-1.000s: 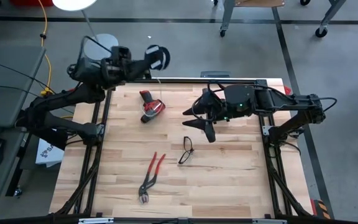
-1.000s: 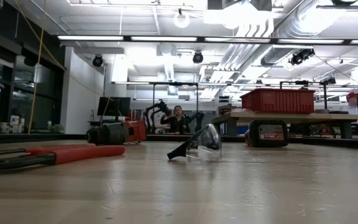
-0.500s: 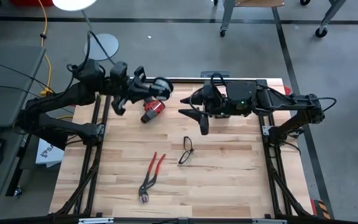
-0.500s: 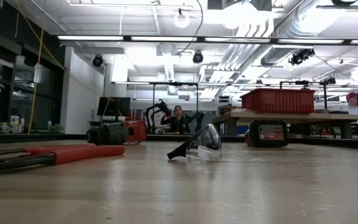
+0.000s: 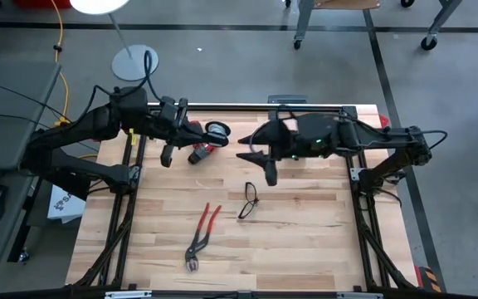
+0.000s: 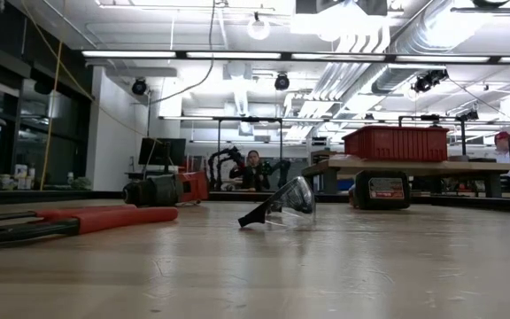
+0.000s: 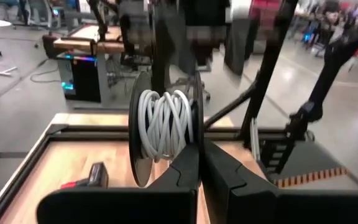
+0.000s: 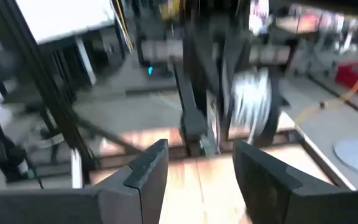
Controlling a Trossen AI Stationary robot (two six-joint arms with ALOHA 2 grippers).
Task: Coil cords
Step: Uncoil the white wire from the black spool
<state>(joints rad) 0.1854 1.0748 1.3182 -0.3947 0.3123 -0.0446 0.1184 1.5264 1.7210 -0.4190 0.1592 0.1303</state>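
Observation:
The black round spool (image 5: pixel 217 131) with the white cord (image 7: pixel 163 124) wound around it hangs over the table's far part, left of the middle. My left gripper (image 5: pixel 205 133) comes from the table's left and is shut on the spool. My right gripper (image 5: pixel 258 164) stands open a short way to the spool's right, pointing at it, with nothing between its fingers. The right wrist view shows the spool (image 8: pixel 250 99) blurred beyond those fingers. A loose end of the cord hangs down. My left gripper pinches the rim of one black flange (image 7: pixel 197 140) of the spool between its two fingers. The fingers (image 7: pixel 185 171) lie about level and come from the table's left. The spool is lifted clear of the table, its flanges on edge and the wound cord beside the fingers.
A red and black drill (image 5: pixel 199 151) lies on the table just below the left gripper. Safety glasses (image 5: pixel 248 201) lie near the middle, and red-handled pliers (image 5: pixel 202 232) nearer the front. The black frame rail (image 5: pixel 247 106) runs along the table's far edge.
My left gripper has carried the spool from beyond the table's far edge toward the near edge and down, to a place above the drill. Its wrist has rolled and tipped from steep to about level, turning the spool with it. It has stayed shut on the spool.

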